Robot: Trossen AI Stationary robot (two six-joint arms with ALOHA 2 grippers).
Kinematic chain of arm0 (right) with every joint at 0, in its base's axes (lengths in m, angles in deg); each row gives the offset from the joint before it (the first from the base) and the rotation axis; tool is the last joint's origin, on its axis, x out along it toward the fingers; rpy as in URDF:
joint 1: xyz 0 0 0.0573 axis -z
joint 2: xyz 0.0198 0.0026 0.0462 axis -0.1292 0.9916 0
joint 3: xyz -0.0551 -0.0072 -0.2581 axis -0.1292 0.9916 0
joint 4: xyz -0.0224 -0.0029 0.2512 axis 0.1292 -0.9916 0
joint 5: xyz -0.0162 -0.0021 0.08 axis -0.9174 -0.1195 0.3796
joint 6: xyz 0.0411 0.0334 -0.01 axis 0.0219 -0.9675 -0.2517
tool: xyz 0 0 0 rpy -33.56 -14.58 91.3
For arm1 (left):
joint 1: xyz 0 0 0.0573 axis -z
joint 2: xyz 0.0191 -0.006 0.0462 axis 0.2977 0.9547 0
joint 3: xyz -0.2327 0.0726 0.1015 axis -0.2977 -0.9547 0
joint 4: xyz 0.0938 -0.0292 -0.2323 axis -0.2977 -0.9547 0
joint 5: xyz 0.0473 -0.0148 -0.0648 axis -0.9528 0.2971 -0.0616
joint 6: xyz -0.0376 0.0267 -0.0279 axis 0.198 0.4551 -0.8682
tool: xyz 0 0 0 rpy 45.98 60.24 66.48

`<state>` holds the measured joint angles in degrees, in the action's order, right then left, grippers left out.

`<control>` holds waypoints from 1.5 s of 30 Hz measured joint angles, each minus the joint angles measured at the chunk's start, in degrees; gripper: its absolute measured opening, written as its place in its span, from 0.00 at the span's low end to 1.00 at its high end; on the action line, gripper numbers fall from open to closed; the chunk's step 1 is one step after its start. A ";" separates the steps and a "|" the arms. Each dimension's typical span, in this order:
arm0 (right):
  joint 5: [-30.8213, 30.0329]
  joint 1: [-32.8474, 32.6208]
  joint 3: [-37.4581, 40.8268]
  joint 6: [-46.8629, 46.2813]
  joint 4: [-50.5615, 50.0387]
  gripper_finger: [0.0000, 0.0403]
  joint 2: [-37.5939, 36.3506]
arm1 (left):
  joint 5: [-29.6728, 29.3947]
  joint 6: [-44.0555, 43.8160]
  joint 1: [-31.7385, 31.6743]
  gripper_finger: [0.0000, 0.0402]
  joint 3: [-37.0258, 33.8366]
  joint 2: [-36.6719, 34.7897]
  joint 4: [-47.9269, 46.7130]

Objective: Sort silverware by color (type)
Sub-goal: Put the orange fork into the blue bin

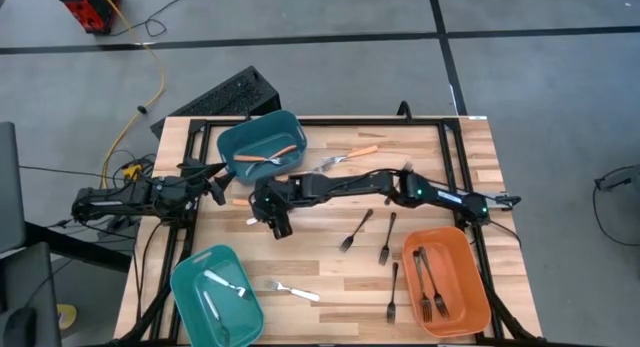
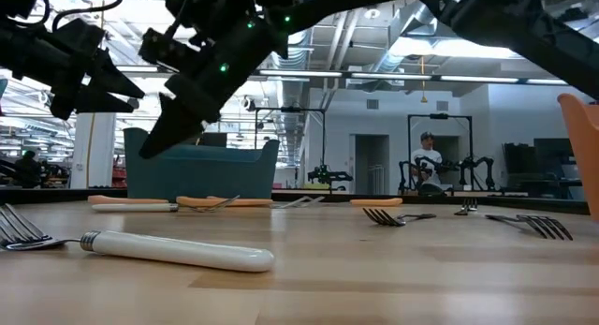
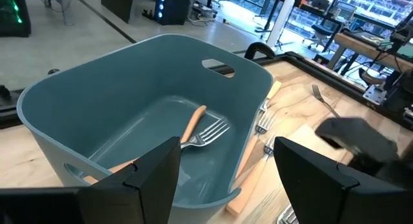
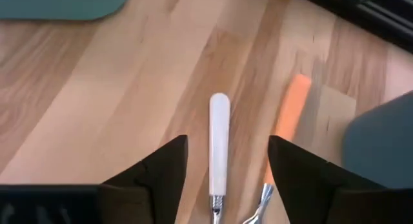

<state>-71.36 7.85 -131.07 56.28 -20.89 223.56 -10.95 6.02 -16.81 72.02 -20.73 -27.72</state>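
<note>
**Operator:** I have the right gripper (image 4: 226,179) reached across the table to its left-middle, hovering above a white-handled fork (image 4: 218,146). Its jaws stand wide, one finger either side of the handle, holding nothing. An orange-handled fork (image 4: 288,117) lies just beside it, almost parallel.

**Observer:** Where's the rest of the silverware?

**Operator:** Spread about. The teal bin (image 1: 262,145) at the far side holds at least one orange-handled fork, the near teal bin (image 1: 214,292) white-handled ones, and the orange bin (image 1: 447,282) two black forks. Loose on the wood I see three black forks (image 1: 356,230) near the middle, a white-handled fork (image 1: 292,289) toward the near edge, and another orange-handled one (image 1: 350,155) beyond the arm.

**Observer:** And the left arm?

**Operator:** The left gripper (image 3: 226,179) waits at the far teal bin's edge, jaws open and empty.

**Observer:** What worries you?

**Operator:** The neighbour. If I come down slightly off line, a finger could land on the orange handle and I'd pinch both, or knock one askew. The white handle looks smooth and round, so I expect it may roll or slip from a shallow pinch. The left gripper also sits close, so I'd judge a careless swing risks a bump.
</note>
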 joint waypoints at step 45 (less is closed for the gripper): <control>-13.44 -2.72 60.49 -21.76 28.63 0.59 -38.40 | -0.73 0.21 -0.02 0.58 -1.97 0.00 -0.62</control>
<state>-84.80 5.13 -70.59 34.52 7.73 185.16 -11.68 6.23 -16.83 70.05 -20.73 -28.35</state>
